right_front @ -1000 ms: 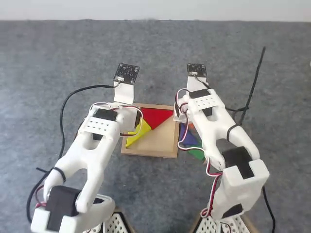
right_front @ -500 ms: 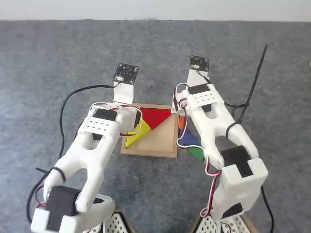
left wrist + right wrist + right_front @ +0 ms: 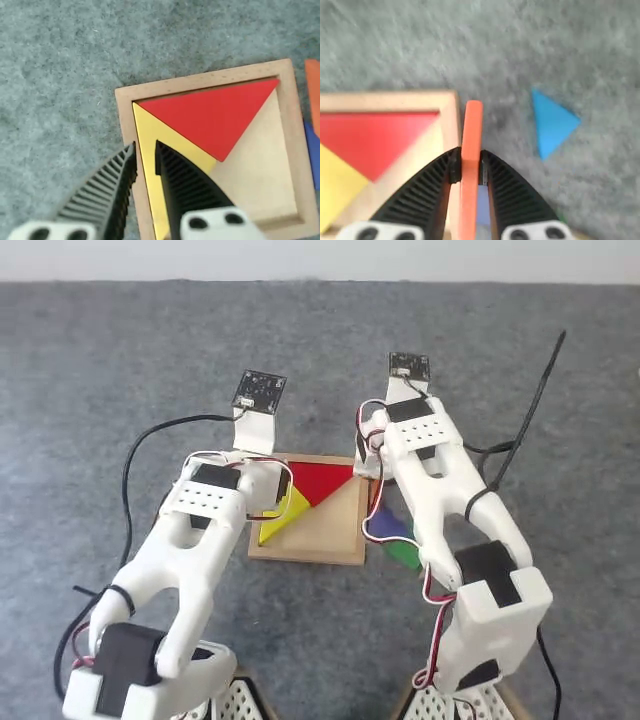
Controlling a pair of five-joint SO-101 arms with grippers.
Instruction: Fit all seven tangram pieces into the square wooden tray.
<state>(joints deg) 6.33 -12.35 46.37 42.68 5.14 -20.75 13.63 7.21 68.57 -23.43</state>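
**Orange piece lifted beside the tray wall**

Within the last second the right gripper (image 3: 469, 161), fingers pinching a flat orange wooden piece (image 3: 471, 125) on edge, has lifted it beside the square wooden tray (image 3: 385, 96)'s outer wall. The piece is not yet placed. The left gripper (image 3: 145, 152), fingers slightly apart, hovers over the seated yellow triangle (image 3: 150, 135).

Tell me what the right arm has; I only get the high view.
Observer: The right jaws are shut on an orange piece, held on edge just outside the tray wall.
Operator: Check the carpet past it for loose pieces.
Observer: A light blue triangle lies flat there, apart from the tray.
Operator: Report the left jaws.
Observer: Slightly apart, empty, over the yellow triangle beside the tray wall.
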